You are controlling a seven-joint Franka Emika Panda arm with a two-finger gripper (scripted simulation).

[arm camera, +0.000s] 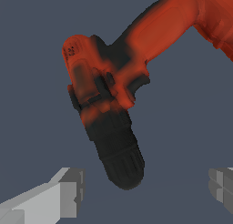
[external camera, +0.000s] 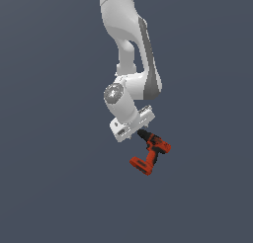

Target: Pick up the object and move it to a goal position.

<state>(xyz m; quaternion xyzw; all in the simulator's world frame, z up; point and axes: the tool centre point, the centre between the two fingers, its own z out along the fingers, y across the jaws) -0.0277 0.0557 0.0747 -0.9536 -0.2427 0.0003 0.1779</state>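
The object, a small red-orange drill (external camera: pixel 152 154), lies just below and slightly right of my white hand in the exterior view, its black chuck (external camera: pixel 144 135) pointing up toward the hand and its flared base (external camera: pixel 140 165) farthest away. My gripper (external camera: pixel 134 130) hovers right at the chuck end. In the wrist view the drill (arm camera: pixel 113 77) fills the picture, and its black chuck (arm camera: pixel 119 159) reaches down between my two grey fingers (arm camera: pixel 68 191), touching neither. The gripper (arm camera: pixel 145 187) is open, with wide gaps on both sides of the chuck.
A plain dark grey-blue ground (external camera: pixel 49 187) fills both views. The arm's white links (external camera: pixel 129 54) rise from the hand to the exterior view's upper edge.
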